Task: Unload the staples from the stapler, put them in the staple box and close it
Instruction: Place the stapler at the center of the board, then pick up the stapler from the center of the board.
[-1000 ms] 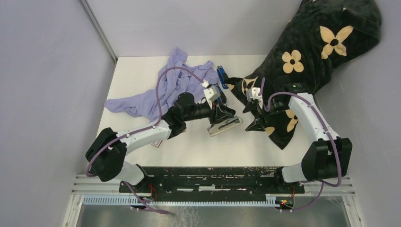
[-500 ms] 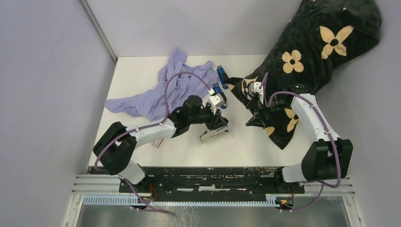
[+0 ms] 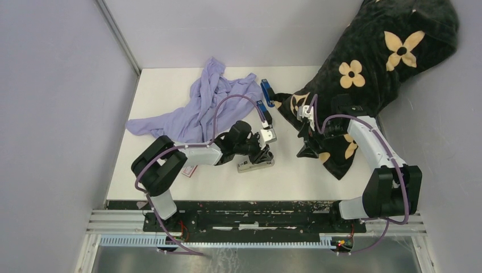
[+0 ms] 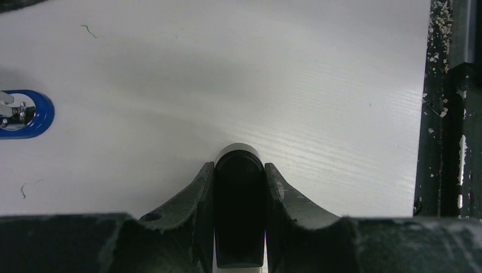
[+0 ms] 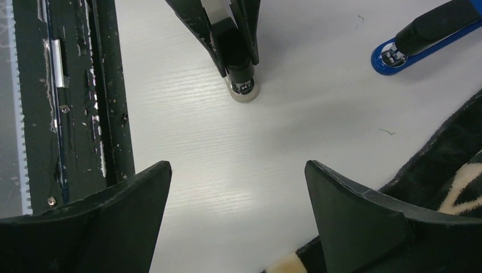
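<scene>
A black-topped stapler [image 4: 239, 216] with a pale base sits squeezed between the fingers of my left gripper [image 4: 239, 165], which is shut on it. In the top view the left gripper [image 3: 259, 154] holds this stapler [image 3: 256, 165] low at the table's middle. From the right wrist view the stapler's rounded front end [image 5: 244, 90] is down at the table top. My right gripper [image 5: 237, 168] is open and empty, hanging over bare table beside the black cloth, to the right of the stapler [image 3: 307, 149]. No staples show in any view.
A blue stapler [image 3: 264, 111] [image 5: 398, 52] [image 4: 23, 114] lies just behind the left gripper. Lilac cloth [image 3: 199, 108] lies back left. Black flowered cloth [image 3: 369, 62] covers the back right, its edge under the right gripper. A black rail [image 3: 244, 207] runs along the near edge.
The left arm has carried the stapler down to the table. The right gripper stayed open and shifted only slightly.
</scene>
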`<move>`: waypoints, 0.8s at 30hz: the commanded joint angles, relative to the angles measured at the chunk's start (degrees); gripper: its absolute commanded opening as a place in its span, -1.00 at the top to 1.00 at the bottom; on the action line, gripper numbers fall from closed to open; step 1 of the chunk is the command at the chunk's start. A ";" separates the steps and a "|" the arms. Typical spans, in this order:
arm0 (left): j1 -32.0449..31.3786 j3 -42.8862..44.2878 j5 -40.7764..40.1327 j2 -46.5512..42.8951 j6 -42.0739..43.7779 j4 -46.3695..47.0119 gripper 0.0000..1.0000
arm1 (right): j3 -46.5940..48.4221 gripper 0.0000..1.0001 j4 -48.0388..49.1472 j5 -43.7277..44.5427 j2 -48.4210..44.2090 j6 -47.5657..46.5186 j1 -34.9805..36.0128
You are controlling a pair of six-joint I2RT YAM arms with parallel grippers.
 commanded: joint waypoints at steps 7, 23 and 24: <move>-1.01 -4.90 -3.65 -4.50 -0.89 13.28 -0.39 | -1.86 -0.90 -4.35 2.63 0.21 -11.92 6.35; 0.75 -24.19 -19.04 -46.79 -15.62 -1.70 -0.75 | 2.24 -0.88 12.39 15.09 10.93 -7.20 22.64; 0.80 -25.49 -19.72 -49.20 -16.16 -1.30 -0.76 | 2.69 -0.86 13.17 16.12 11.99 -6.84 23.42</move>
